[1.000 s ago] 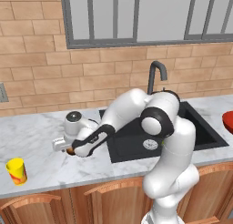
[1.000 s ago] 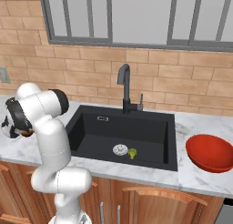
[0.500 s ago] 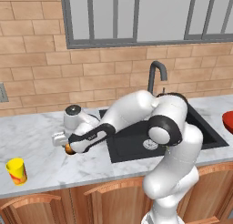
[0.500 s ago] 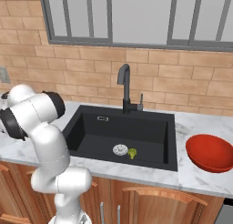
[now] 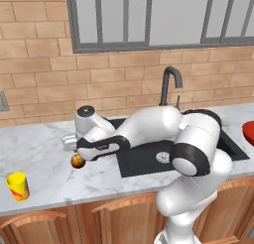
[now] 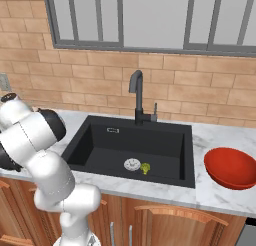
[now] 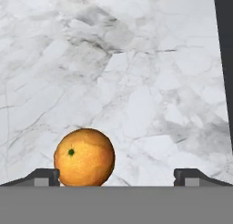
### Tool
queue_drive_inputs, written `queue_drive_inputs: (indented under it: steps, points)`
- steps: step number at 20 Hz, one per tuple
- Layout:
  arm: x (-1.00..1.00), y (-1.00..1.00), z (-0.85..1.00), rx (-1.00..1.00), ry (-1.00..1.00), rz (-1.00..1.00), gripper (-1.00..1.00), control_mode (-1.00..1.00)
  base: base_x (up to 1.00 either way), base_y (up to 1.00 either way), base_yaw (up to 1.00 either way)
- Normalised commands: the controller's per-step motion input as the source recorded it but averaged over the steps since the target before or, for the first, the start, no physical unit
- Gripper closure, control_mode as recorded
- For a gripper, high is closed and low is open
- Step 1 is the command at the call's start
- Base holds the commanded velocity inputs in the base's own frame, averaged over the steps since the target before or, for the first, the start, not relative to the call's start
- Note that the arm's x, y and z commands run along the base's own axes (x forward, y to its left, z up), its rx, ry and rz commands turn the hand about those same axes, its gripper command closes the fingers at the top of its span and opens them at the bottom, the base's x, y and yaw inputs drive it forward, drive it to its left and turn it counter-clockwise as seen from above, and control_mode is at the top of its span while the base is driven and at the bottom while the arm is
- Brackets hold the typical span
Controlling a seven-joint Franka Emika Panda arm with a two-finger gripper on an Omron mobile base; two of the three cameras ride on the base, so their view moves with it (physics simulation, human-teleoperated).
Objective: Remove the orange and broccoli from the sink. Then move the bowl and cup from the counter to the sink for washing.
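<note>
**Orange let go over the table, one down**

The arm has kept to the left across the last second, with the orange (image 5: 77, 160) already clear of the sink (image 6: 165, 142), and now the gripper (image 5: 75, 153) sits low over the marble table (image 5: 39, 153), just left of the basin. In the hand view the two finger tips stand wide apart; the orange (image 7: 84, 157) lies below them, touching neither, so the jaws are open and no longer clamping it. The fruit already rests on the table.

What does that mean? The first removal looks all but done. The broccoli (image 6: 145, 168) is next: it lies on the sink floor just beside the white drain (image 6: 132, 164), untouched. The yellow cup (image 5: 18, 186) waits near the table's front edge, well left of the orange, and the red bowl (image 6: 231, 167) sits on the table right of the sink. Both are yet to go in.

One risk: a round orange freshly released could roll, and the sink's edge is near.
</note>
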Motion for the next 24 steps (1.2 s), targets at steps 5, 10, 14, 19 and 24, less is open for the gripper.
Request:
queue_drive_inputs:
  steps: [5, 10, 14, 19, 24]
  points:
    - [-0.18, -0.46, 0.26, 0.00, -0.13, -0.11, -1.00, -1.00, 0.00, 0.00, 0.00]
    - [-0.16, -0.52, 0.20, 0.00, -0.09, -0.11, -1.00, -1.00, 0.00, 0.00, 0.00]
    - [-0.11, -0.54, 0.18, 0.00, 0.02, -0.12, -1.00, -1.00, 0.00, 0.00, 0.00]
    - [-0.06, -0.50, 0.29, 0.01, 0.17, -0.07, -1.00, -1.00, 0.00, 0.00, 0.00]
    - [-0.10, -0.49, 0.27, 0.03, 0.17, -0.04, -1.00, -1.00, 0.00, 0.00, 0.00]
